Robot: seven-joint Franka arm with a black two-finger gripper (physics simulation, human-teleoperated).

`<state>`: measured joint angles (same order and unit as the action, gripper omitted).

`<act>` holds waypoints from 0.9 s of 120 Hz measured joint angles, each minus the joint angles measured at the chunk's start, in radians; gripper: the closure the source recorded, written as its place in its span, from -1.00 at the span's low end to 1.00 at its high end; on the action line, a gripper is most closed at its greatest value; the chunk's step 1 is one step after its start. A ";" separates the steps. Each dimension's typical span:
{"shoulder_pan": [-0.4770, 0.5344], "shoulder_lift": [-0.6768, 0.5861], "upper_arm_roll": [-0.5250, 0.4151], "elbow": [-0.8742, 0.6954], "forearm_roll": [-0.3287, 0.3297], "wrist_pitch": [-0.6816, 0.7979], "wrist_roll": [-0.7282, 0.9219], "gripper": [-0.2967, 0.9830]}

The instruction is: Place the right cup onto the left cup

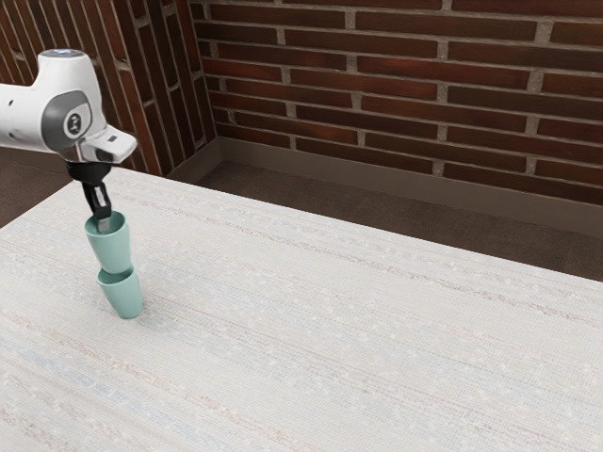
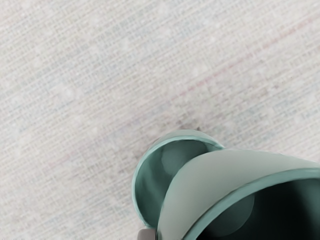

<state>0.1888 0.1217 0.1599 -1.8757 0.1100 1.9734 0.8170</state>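
Hand [image 1: 103, 225] pointing down in the exterior view, clamped on the wall of the upper cup [image 1: 111, 250], with its fingertips at the cup's mouth. Both of the 2 cups are pale green. The upper one is above the lower cup [image 1: 123, 298], its base at that cup's mouth; I can't tell whether it is resting there or just over it. The lower cup is on the pale, streaked worktop [image 1: 339, 320], toward the exterior view's left. The white arm [image 1: 47, 105] comes in from that same side, and a brick wall [image 1: 396, 56] is behind the worktop.

In the wrist view, the upper cup, mouth toward the camera, overlaps the lower cup and hides part of its opening. 1 grey fingertip [image 2: 146, 234] is at the upper cup's outer side, near the lower cup's rim.
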 joint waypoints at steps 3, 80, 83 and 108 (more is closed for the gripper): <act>0.002 -0.002 0.000 0.000 0.003 -0.003 -0.002 0.68; 0.000 0.060 0.001 0.039 0.062 -0.033 -0.047 0.68; -0.002 0.063 0.001 0.040 0.063 -0.033 -0.049 0.68; -0.005 0.103 0.000 0.042 0.067 -0.026 -0.062 0.69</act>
<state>0.1839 0.2248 0.1597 -1.8335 0.1770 1.9478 0.7554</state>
